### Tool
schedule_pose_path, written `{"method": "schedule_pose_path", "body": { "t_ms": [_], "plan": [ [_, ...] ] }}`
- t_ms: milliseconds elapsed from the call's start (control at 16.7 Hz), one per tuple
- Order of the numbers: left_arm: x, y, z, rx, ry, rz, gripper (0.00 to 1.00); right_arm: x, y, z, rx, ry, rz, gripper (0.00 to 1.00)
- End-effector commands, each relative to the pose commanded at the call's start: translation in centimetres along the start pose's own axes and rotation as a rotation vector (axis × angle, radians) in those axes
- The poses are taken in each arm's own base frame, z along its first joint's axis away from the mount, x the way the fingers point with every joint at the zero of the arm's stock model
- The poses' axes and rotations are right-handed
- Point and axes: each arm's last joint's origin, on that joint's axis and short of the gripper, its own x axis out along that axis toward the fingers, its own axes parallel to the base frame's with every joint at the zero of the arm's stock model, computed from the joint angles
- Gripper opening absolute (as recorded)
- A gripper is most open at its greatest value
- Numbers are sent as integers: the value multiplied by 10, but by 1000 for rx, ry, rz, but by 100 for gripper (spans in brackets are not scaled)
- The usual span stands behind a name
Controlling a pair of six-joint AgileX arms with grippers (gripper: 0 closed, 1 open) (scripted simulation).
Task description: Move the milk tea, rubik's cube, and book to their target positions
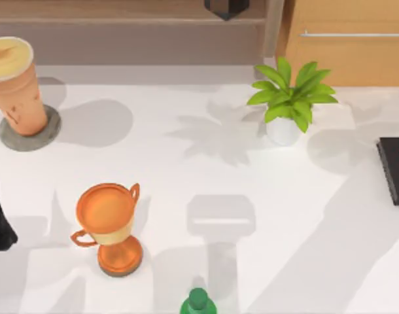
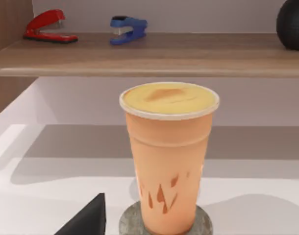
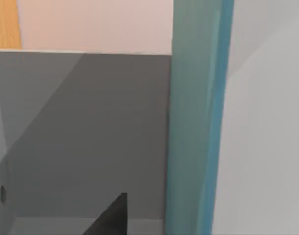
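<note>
Milk tea [image 1: 15, 85]: tall tapered orange-tan cup, creamy pale-yellow top, upright on round grey coaster [image 1: 31, 131], upper left of top view, on white desk [image 1: 239, 196]. Book [image 3: 198, 117]: teal-blue strip, vertical in right wrist view, only partly seen.

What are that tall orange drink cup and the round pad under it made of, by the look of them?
The milk tea cup looks like smooth, matte, slightly see-through plastic: darker flecks show through its wall, and a pale rim rings the creamy top. The coaster beneath it looks like rough grey stone or concrete, going by its mottled, dull surface; it could be something else.
</note>
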Motion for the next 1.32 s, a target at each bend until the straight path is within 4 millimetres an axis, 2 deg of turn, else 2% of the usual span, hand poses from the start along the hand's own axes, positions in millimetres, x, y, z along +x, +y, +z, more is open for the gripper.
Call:
{"method": "schedule_pose_path", "body": {
  "t_ms": [540,1020,1320],
  "plan": [
    [0,0,0,0,0,0,100,0,0,0,0,0,0,2],
    [0,0,0,0,0,0,100,0,0,0,0,0,0,0],
    [0,0,0,0,0,0,100,-8,-1,8,1,-1,-3,0]
  ]
}}
